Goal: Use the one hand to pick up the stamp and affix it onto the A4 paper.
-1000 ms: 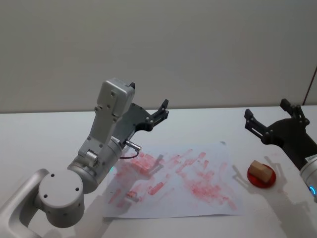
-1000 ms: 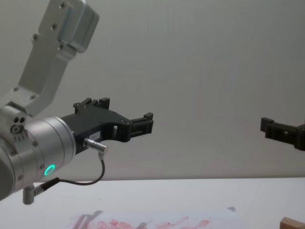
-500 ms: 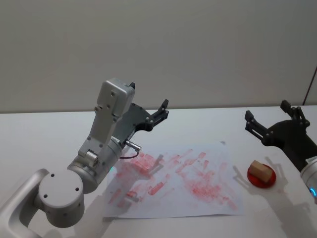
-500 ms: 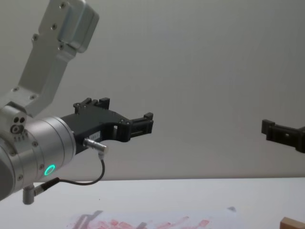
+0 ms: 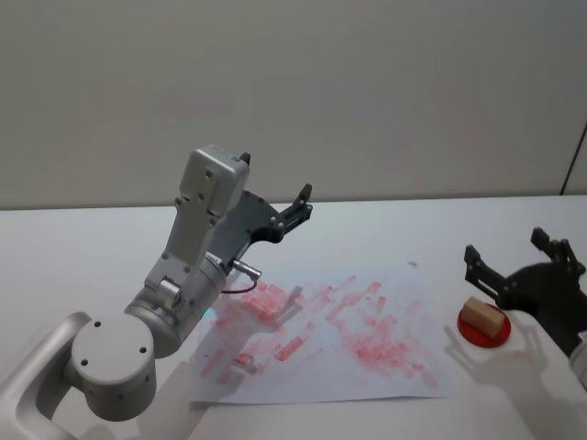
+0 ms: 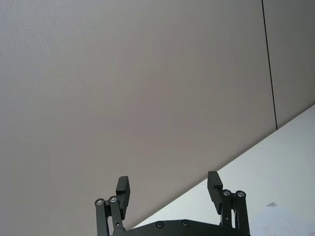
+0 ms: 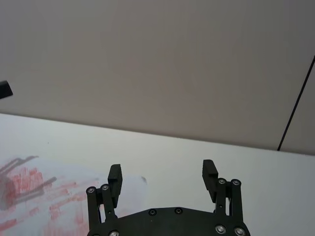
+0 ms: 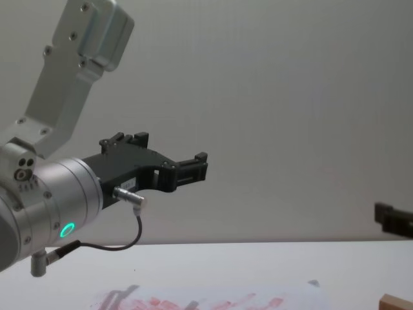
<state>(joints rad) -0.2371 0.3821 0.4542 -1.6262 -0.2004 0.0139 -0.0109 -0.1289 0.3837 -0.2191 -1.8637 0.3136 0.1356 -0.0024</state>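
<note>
- Wooden stamp [image 5: 482, 317]: squared light-brown block on a round red pad [image 5: 479, 339], just right of the A4 paper [image 5: 321, 353].
- Paper: flat, white, with smudgy red-pink marks.
- Right gripper [image 5: 506, 246]: just behind the stamp, blocky prongs wide apart, empty.
- Left gripper [image 6: 168, 179]: raised over the paper's far-left part, prongs apart, empty.
- Chest view catches the stamp's top corner [image 8: 395, 301]; head view shows the pad.

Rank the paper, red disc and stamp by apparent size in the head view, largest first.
Paper: by far largest.
Red disc: next, partly covered.
Stamp: smallest, though close to the disc it sits on.
</note>
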